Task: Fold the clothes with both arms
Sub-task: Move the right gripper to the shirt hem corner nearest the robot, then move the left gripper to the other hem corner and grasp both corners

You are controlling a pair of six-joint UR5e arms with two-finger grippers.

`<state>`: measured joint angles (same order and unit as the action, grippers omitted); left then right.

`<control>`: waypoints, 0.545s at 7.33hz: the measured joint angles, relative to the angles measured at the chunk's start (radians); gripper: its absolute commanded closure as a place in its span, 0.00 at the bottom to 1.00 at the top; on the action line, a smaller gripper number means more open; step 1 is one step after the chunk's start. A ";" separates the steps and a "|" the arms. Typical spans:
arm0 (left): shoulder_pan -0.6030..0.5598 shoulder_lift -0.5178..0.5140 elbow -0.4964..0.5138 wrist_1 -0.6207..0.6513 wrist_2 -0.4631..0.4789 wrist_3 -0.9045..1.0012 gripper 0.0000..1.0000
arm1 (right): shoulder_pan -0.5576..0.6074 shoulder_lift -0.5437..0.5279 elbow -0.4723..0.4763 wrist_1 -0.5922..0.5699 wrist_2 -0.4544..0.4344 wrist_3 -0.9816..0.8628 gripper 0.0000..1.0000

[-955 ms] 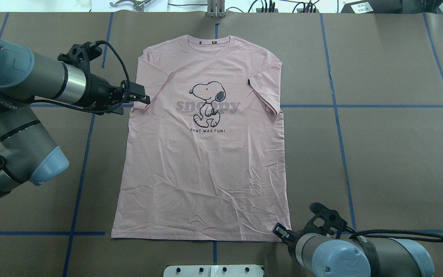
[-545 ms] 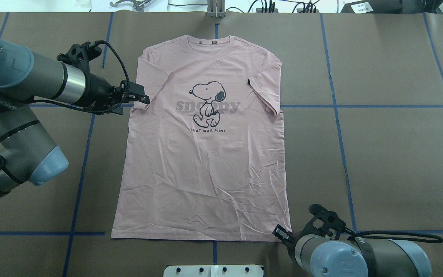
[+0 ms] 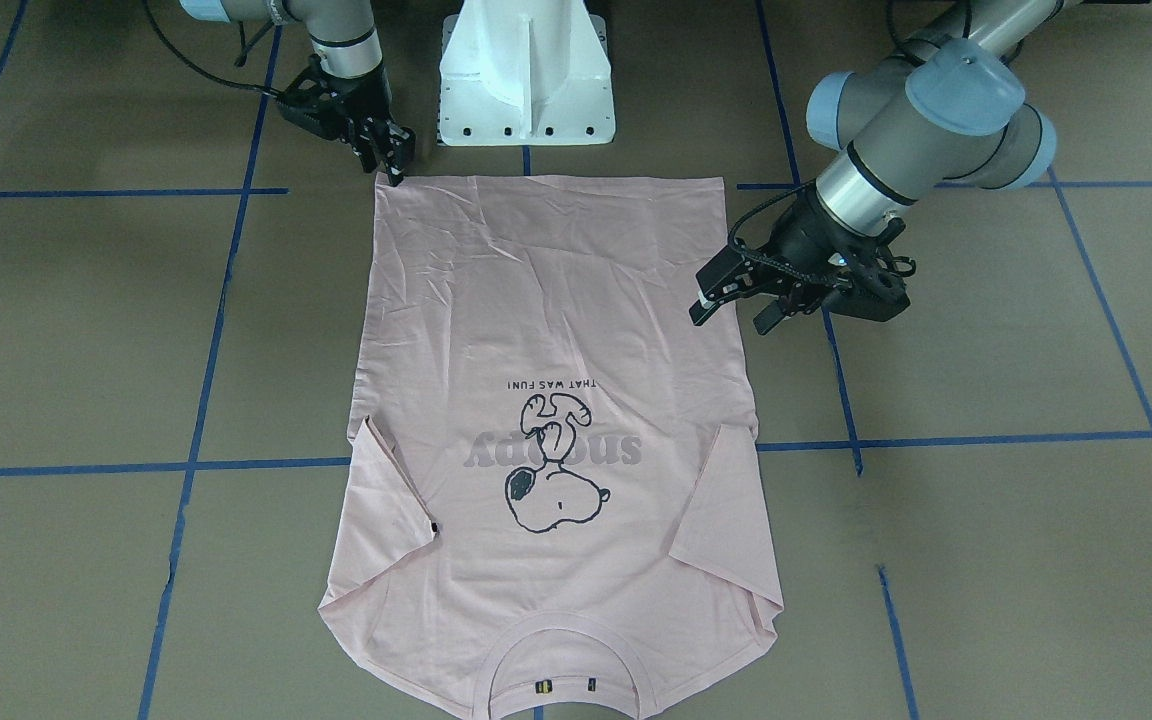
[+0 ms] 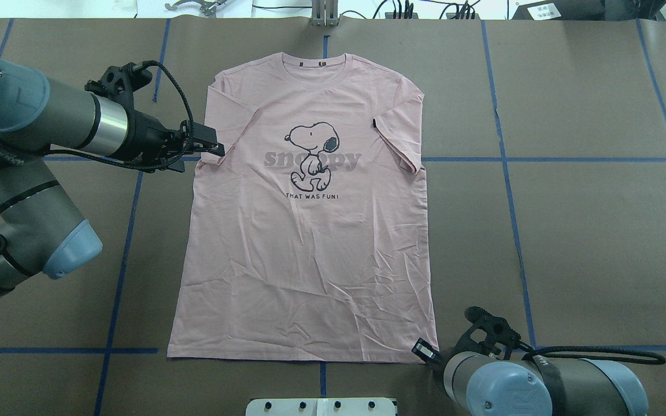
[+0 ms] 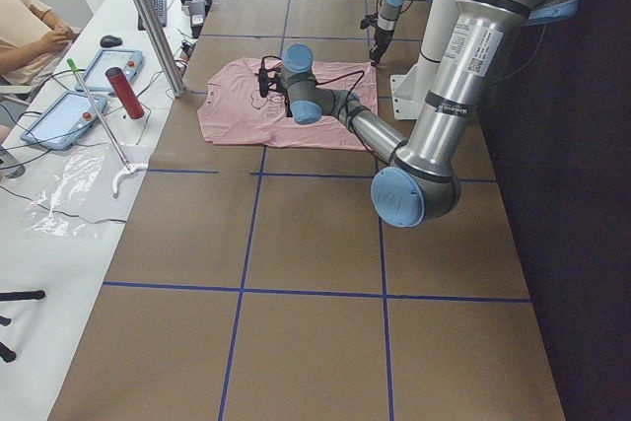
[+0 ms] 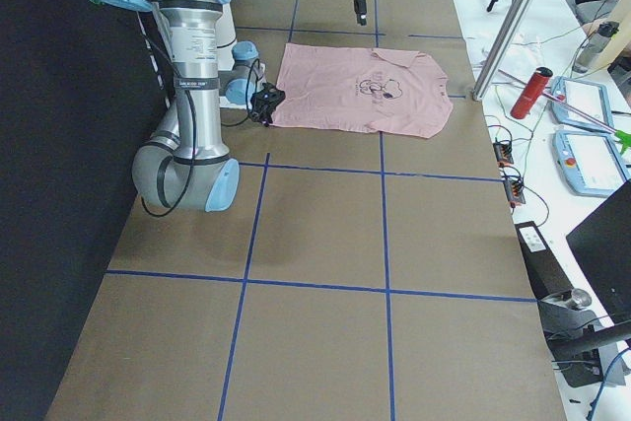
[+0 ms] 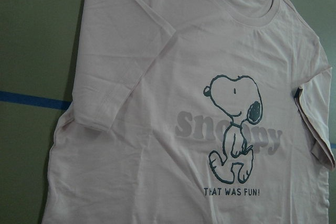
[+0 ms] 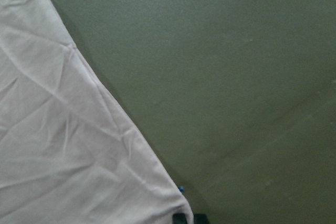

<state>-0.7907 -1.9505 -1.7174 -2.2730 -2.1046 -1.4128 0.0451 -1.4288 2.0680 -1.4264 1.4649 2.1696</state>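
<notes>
Pink T-shirt [image 4: 310, 248] reads "snoopy", "THAT WAS FUN!". Left gripper [image 3: 733, 316] spread, empty; right gripper [image 3: 394, 172] at hem corner, state unclear.

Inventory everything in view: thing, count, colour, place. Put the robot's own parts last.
T-shirt: one, light pink with a dark dog print, flat at table centre, collar away from the robot.
Table: one, brown cover with blue tape lines.
Pedestal: one, white, at the table's robot edge.
Cylinder: one, red, on the side bench.
Tablets: two, blue-grey frames, same bench.
Person: one, partly seen, tan top, at that bench.
Arms: two, silver-grey with light blue caps, left arm and right arm flanking the shirt.
Left gripper: one, black, open, at the shirt's edge by a sleeve.
Right gripper: one, black, at a hem corner, opening unclear.
</notes>
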 measured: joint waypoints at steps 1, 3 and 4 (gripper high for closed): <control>0.001 0.000 -0.001 0.001 0.000 -0.004 0.01 | 0.005 0.000 0.004 0.000 0.000 -0.001 1.00; 0.020 -0.001 -0.030 0.004 0.003 -0.103 0.02 | 0.021 -0.002 0.033 0.000 0.001 -0.005 1.00; 0.072 0.019 -0.073 0.008 0.024 -0.162 0.02 | 0.025 -0.007 0.060 0.000 0.001 -0.005 1.00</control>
<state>-0.7183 -1.9317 -1.7906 -2.2649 -2.0804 -1.5750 0.0705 -1.4357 2.1280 -1.4266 1.4664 2.1646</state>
